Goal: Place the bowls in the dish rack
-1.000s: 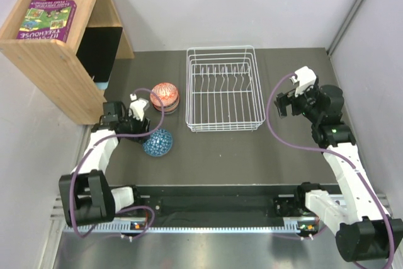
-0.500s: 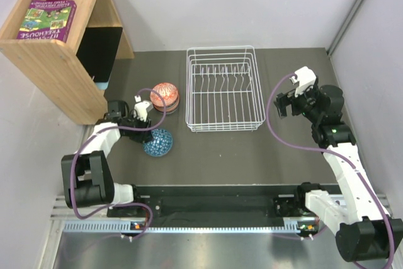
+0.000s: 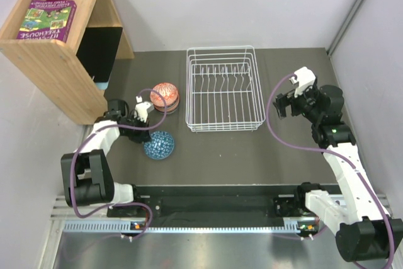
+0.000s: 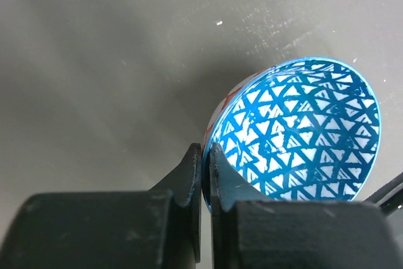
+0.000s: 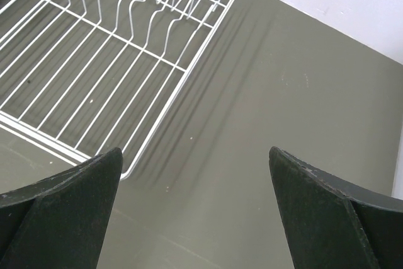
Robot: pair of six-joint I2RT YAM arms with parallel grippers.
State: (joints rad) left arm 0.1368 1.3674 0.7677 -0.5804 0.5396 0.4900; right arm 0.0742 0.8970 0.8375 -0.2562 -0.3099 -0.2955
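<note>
Two arms work over a dark table [image 3: 220,155]. Nearest, the left gripper [image 4: 203,154] pinches the rim of a tilted blue-and-white bowl [image 4: 302,137] at front left; the right gripper [image 5: 195,162] gapes wide, holding nothing. Farther back, stacked bowls [image 3: 165,97] sit just left of the white dish rack [image 3: 223,89].

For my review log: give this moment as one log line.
left tool: shut on blue bowl rim | right tool: open beside rack | rack: empty
</note>
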